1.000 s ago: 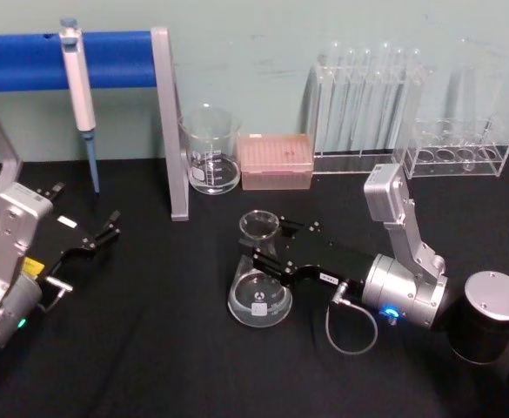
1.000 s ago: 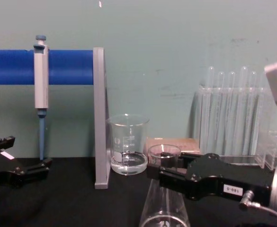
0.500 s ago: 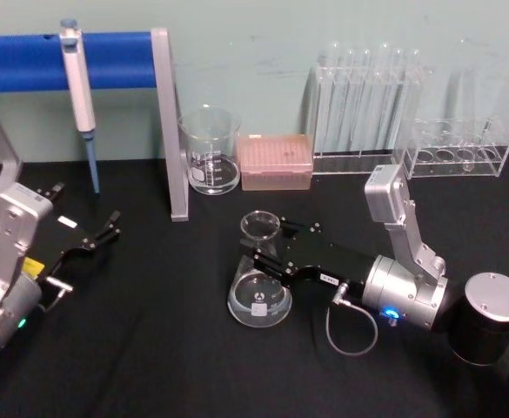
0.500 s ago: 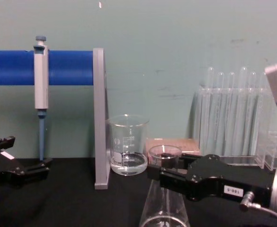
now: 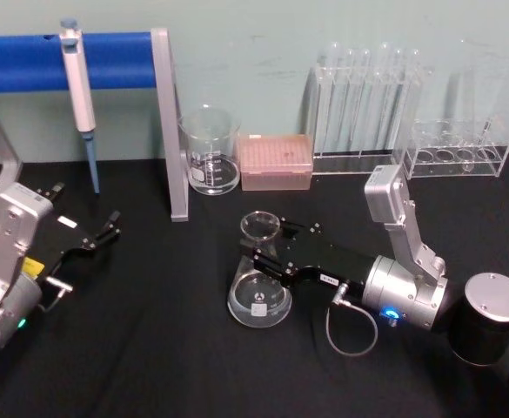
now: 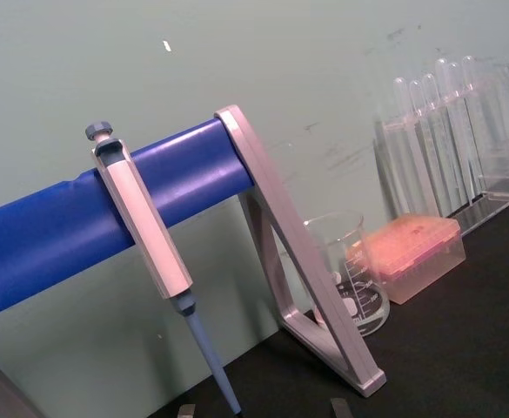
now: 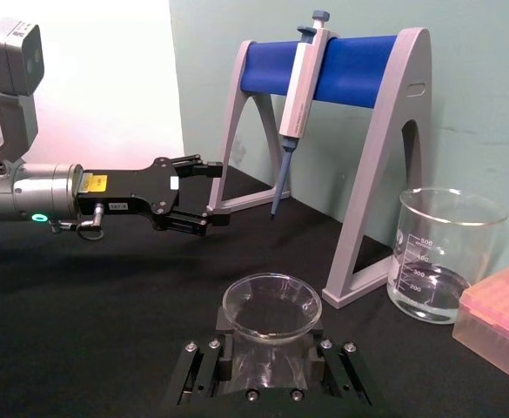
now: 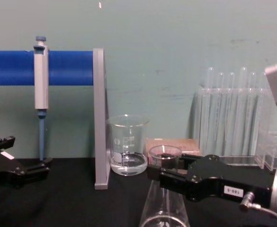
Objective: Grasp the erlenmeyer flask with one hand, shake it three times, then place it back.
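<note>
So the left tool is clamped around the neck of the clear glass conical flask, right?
Not quite: the right tool is the one around the neck of the clear glass conical flask, as the head view shows. The left tool sits apart near the table's left side.

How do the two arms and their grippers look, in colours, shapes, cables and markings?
Both match. The right gripper is a blocky black body with short jaws, a small white printed label, a silver cylindrical wrist with a blue light and a looping grey cable. The left gripper is black too, with a yellow label, silver wrist and green light.

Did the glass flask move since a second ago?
No. The erlenmeyer flask keeps its spot before the beaker, right gripper around its neck.
</note>
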Available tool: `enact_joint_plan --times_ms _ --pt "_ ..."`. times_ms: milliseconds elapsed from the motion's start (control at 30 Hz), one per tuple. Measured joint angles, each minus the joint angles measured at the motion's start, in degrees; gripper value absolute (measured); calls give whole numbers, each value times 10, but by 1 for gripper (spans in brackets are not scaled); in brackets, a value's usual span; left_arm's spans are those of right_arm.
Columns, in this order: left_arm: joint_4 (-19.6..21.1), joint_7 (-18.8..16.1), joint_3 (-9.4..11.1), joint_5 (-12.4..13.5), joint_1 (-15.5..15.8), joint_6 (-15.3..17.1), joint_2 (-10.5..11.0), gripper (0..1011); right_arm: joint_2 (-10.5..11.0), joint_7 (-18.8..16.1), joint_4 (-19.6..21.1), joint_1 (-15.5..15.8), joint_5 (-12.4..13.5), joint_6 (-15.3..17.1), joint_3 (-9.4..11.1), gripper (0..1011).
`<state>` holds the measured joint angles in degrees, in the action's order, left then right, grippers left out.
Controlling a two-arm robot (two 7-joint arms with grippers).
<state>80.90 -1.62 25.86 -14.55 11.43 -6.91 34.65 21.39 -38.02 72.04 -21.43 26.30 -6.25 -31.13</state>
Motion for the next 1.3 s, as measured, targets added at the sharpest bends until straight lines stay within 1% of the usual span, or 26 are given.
enact_joint_plan --times_ms 533,633,667,700,767,800,867,933,967,1033,1067,1233,1300 --pt "0 0 0 0 0 0 0 1001 0 0 0 0 -1 0 0 453" --pt "0 0 0 0 0 0 0 1001 0 0 -2 1 -4 4 -1 484" --pt "0 0 0 0 0 0 0 1001 0 0 -2 1 -4 4 -1 527" --pt "0 0 0 0 0 0 0 1001 0 0 -2 1 -4 4 -1 537" --pt "0 0 0 0 0 0 0 1001 0 0 -2 1 -4 4 -1 604" --pt "0 0 0 0 0 0 0 1000 0 0 -2 1 -4 4 -1 621" --pt "0 0 0 0 0 0 0 1001 0 0 -2 1 -4 4 -1 721" --pt "0 0 0 0 0 0 0 1001 0 0 -2 1 -3 4 -1 759" --pt "0 0 0 0 0 0 0 1001 0 0 -2 0 -3 4 -1 812" --pt "0 0 0 0 0 0 0 1001 0 0 -2 0 -3 3 -1 850" --pt "0 0 0 0 0 0 0 1001 0 0 -2 0 -3 3 -1 903" --pt "0 0 0 0 0 0 0 1001 0 0 -1 0 -2 2 -1 1002" --pt "0 0 0 0 0 0 0 1001 0 0 -1 0 -2 2 -1 1002"
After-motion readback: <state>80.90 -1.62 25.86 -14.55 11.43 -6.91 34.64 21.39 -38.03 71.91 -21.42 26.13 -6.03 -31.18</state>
